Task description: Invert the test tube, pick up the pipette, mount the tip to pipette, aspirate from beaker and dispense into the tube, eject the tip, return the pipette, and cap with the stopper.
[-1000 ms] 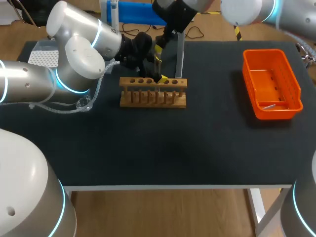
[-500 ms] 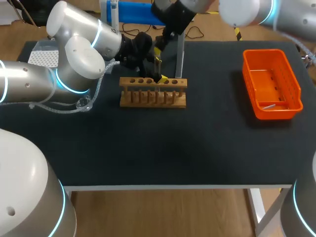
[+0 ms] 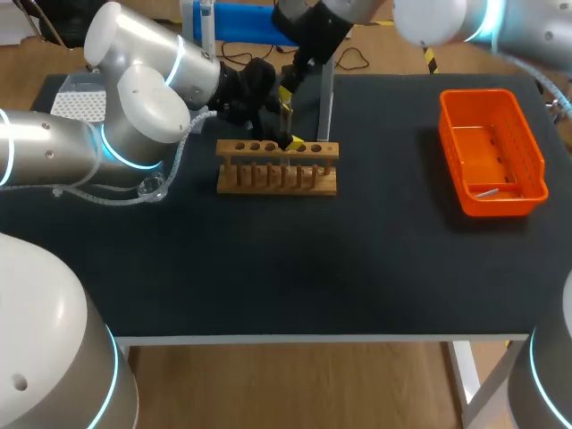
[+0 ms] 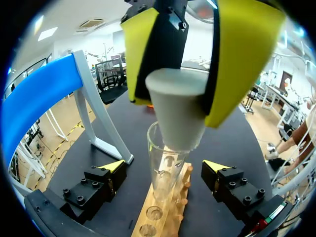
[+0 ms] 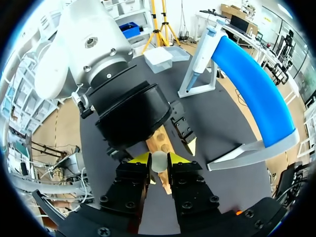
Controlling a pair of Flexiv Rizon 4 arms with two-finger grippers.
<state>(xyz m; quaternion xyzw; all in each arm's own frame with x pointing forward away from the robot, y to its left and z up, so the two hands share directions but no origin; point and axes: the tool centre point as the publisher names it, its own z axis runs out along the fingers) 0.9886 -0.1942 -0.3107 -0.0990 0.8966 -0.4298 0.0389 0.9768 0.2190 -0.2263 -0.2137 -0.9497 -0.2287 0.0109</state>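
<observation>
Grey stopper (image 4: pixel 177 111), clamped in the right gripper (image 5: pixel 159 159), sits at the mouth of the test tube (image 4: pixel 164 185) (left gripper (image 4: pixel 163 166) spread wide, flanking it).

Clear glass test tube (image 4: pixel 165 168), matt grey stopper (image 4: pixel 177 108), wooden rack (image 3: pixel 277 179)

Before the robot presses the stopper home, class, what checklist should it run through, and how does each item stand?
1. Stopper held from both sides by the right gripper: ok.
2. Stopper lined up with the test tube mouth: not yet, its narrow end is off to one side of the rim.
3. Test tube standing in the wooden rack: ok.
4. Left gripper bracing the test tube: not ok, its fingers stand open on either side, apart from the glass.
5. Pipette hanging on the blue stand: ok.
6. Liquid in the test tube: cannot tell.
</observation>
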